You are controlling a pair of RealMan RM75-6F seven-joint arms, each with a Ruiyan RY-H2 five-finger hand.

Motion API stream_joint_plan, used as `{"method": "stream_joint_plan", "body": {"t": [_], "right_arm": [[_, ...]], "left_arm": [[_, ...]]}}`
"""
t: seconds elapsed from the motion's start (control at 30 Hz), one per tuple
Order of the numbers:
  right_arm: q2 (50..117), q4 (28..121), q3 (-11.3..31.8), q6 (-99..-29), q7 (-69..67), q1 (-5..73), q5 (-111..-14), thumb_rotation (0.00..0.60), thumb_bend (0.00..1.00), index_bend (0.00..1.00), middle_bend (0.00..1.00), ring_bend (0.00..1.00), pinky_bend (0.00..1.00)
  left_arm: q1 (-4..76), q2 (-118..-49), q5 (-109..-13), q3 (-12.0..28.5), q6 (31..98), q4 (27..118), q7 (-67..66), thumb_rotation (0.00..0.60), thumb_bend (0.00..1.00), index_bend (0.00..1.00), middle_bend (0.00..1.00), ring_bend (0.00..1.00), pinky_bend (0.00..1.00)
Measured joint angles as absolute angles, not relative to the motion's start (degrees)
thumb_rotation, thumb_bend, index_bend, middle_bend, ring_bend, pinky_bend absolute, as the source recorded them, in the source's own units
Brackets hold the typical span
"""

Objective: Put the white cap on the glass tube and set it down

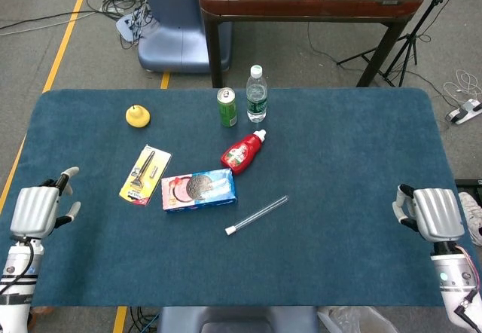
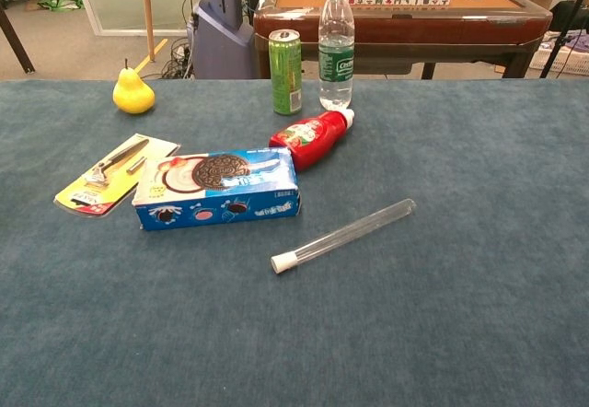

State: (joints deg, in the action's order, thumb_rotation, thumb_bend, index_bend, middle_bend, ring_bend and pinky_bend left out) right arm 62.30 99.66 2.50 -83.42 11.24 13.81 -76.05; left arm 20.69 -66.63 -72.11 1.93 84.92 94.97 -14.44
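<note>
The glass tube (image 1: 261, 213) (image 2: 350, 232) lies flat on the blue table, slanting from near left to far right. Its white cap (image 1: 230, 230) (image 2: 283, 261) sits on the near left end. Nothing touches it. My left hand (image 1: 36, 209) hangs at the table's left edge, far from the tube, holding nothing, fingers slightly apart. My right hand (image 1: 431, 214) is at the table's right edge, also holding nothing, its fingers curled loosely. Neither hand shows in the chest view.
A blue cookie box (image 1: 199, 189) lies left of the tube, a red ketchup bottle (image 1: 242, 151) behind it. A green can (image 1: 227, 107), a water bottle (image 1: 257, 93), a yellow pear (image 1: 137, 115) and a carded tool (image 1: 145, 172) lie further back and left.
</note>
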Motion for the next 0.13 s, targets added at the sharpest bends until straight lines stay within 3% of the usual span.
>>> {"method": "stream_joint_plan", "body": {"t": [0.13], "right_arm": [[62.27, 100.52, 1.98, -84.46, 11.22, 11.79, -75.98, 0.6, 0.38, 0.68, 0.79, 0.79, 1.0]], "left_arm": [[17.96, -66.97, -73.81, 0.85, 87.03, 95.51, -15.44, 0.6, 0.27, 0.22, 0.48, 0.44, 0.59]]}}
